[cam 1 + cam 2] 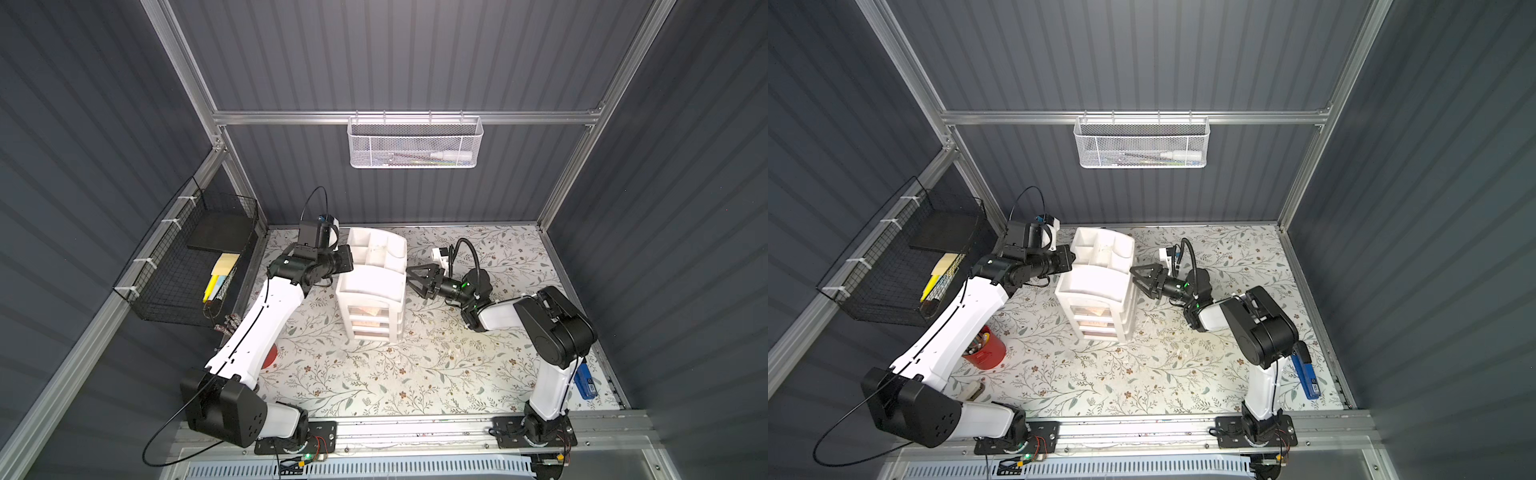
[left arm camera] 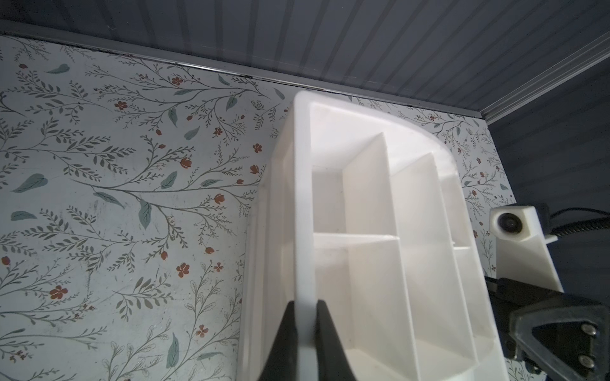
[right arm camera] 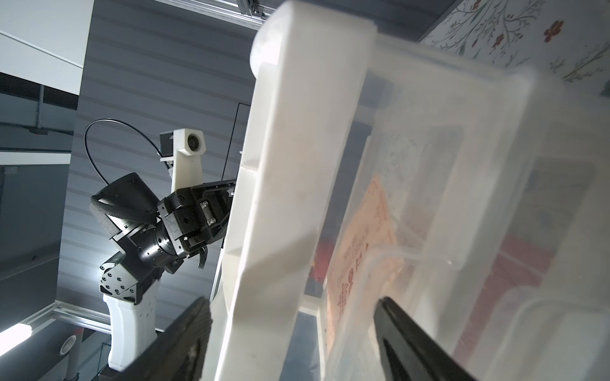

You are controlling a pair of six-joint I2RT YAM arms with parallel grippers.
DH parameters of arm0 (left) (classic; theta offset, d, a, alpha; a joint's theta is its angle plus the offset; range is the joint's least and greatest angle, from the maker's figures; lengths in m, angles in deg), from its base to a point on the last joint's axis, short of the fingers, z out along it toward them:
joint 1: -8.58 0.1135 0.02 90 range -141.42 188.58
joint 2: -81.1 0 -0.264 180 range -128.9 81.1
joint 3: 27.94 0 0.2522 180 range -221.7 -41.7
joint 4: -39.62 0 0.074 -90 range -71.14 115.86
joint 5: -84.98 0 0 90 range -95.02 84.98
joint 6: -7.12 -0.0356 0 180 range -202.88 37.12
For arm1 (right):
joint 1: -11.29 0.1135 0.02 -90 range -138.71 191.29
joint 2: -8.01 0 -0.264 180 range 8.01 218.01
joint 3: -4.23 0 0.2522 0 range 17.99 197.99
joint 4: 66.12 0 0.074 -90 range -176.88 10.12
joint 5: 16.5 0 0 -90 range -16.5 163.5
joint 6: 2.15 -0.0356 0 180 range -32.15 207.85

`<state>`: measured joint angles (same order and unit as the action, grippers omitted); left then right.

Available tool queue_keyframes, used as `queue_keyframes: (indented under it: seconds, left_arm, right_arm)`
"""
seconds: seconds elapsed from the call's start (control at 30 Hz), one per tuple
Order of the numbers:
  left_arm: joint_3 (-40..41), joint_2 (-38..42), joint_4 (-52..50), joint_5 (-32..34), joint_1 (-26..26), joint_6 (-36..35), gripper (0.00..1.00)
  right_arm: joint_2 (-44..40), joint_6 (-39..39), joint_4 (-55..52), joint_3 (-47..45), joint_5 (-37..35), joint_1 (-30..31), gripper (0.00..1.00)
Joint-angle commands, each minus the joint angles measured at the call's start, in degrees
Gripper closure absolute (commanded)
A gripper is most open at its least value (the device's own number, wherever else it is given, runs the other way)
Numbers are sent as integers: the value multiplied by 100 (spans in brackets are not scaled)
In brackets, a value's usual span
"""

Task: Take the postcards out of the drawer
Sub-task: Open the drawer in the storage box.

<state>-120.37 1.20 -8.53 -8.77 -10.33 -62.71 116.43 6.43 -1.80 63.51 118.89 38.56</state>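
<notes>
left end effector [image 2: 305, 311] pinches the organizer [image 2: 366, 198] rim; right end effector [image 3: 297, 336] spread wide around its edge.

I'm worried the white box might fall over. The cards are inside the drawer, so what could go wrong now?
1. The left tool pinches only a thin top wall of the white organizer. A pull on a drawer might twist or tip it.
2. The right tool stands open across the organizer's frame and the clear drawer. Shutting there may grab the frame too, so the drawer could jam with the postcards inside.
</notes>
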Motion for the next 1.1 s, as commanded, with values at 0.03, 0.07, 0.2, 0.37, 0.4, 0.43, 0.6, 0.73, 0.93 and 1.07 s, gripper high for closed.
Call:
queue_keyframes:
  seconds: [0.03, 0.07, 0.2, 0.37, 0.4, 0.43, 0.6, 0.73, 0.93, 1.07]
  left_arm:
    - [148, -184, -428, -143, 11, -181, 100]
    - [147, -188, -420, -152, 11, -182, 100]
    - [150, -218, -411, -189, 11, -172, 100]
    - [174, -206, -393, -205, 11, -162, 100]
    - [171, -193, -393, -199, 11, -162, 100]
    - [177, -199, -393, -189, 11, -156, 100]
    - [163, -165, -428, -58, 11, -135, 100]
    - [152, -154, -468, 1, 11, -118, 100]
    - [138, -140, -524, 135, 11, -109, 100]
    - [130, -90, -534, 223, 11, -67, 100]
  right_arm:
    - [114, -125, 263, 238, 142, 91, 20]
    - [145, -151, 288, 254, 146, 103, 20]
    - [160, -185, 295, 292, 181, 156, 20]
    - [114, -238, 296, 273, 224, 183, 20]
    - [117, -251, 296, 278, 246, 182, 21]
    - [81, -250, 296, 282, 266, 185, 21]
    - [-131, -250, 297, 208, 295, 183, 22]
    - [-372, -289, 304, 138, 281, 165, 23]
    - [-627, -324, 302, -31, 282, 28, 24]
    - [-720, -317, 302, -189, 294, -85, 24]
